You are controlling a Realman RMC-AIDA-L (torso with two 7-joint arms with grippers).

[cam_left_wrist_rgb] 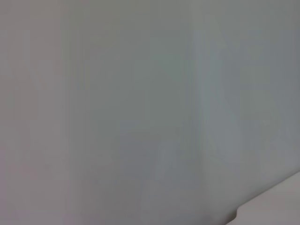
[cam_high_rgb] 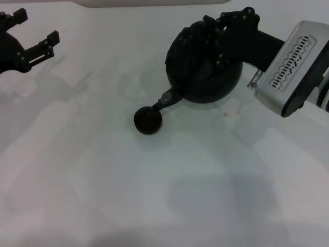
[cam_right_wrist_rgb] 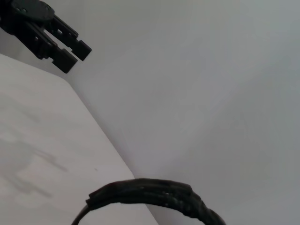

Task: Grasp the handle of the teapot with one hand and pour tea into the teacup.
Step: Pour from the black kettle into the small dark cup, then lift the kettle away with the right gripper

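The matte black teapot (cam_high_rgb: 211,77) is at the back right in the head view, tilted, with its short spout (cam_high_rgb: 167,98) pointing down toward the teacup. The tiny dark teacup (cam_high_rgb: 148,120) stands on the white table just below the spout tip. My right gripper (cam_high_rgb: 212,38) comes in from the right and is shut on the ribbed black handle (cam_high_rgb: 191,43) at the top of the pot. The handle also shows in the right wrist view (cam_right_wrist_rgb: 154,194). My left gripper (cam_high_rgb: 37,28) is open and empty at the far left, well away from the pot; it also shows in the right wrist view (cam_right_wrist_rgb: 61,42).
The white table (cam_high_rgb: 154,195) stretches in front of the cup and pot. A shallow cut-out (cam_high_rgb: 154,2) runs along the back. The left wrist view shows only a blank grey surface and the table's edge.
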